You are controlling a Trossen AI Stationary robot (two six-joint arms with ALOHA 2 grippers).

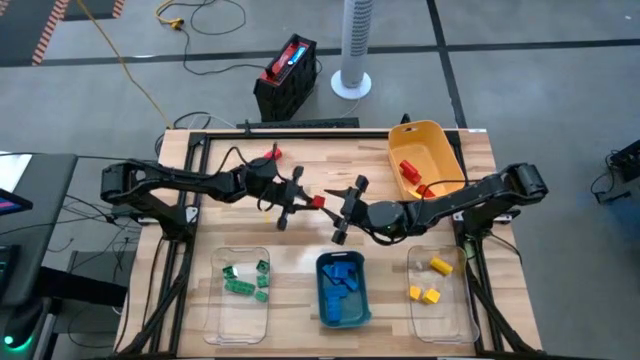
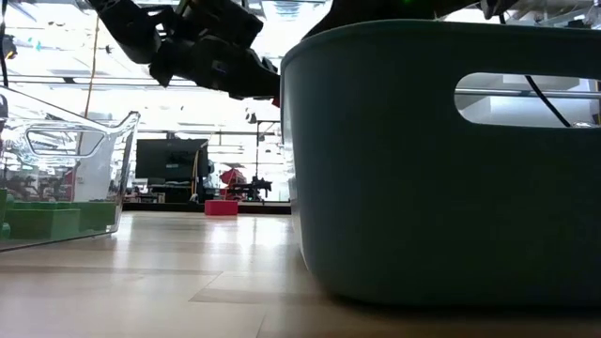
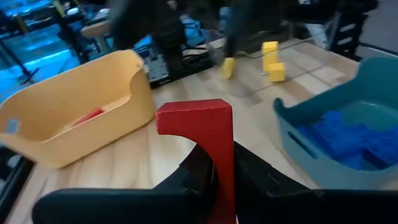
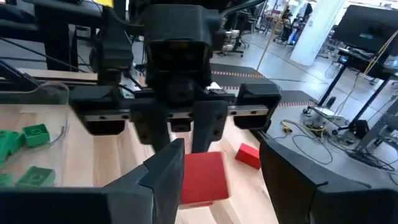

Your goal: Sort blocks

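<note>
Mid-frame in the high view, the left end effector (image 1: 297,203) is clamped on a red block (image 1: 317,201), held above the surface. The right end effector (image 1: 345,212) faces it, fingers apart around the block's free end. This looks like a handover: the right should close squarely before the left lets go, then carry it to the yellow bin (image 1: 432,143) at upper right, where other reds lie.

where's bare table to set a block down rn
Bare wood: the back-left stretch between the table's left edge and the yellow bin, apart from a red block lying there, and the gaps between the three front bins. Crowded: mid-table, where the left gripper, holding a red block, faces the right gripper.
</note>
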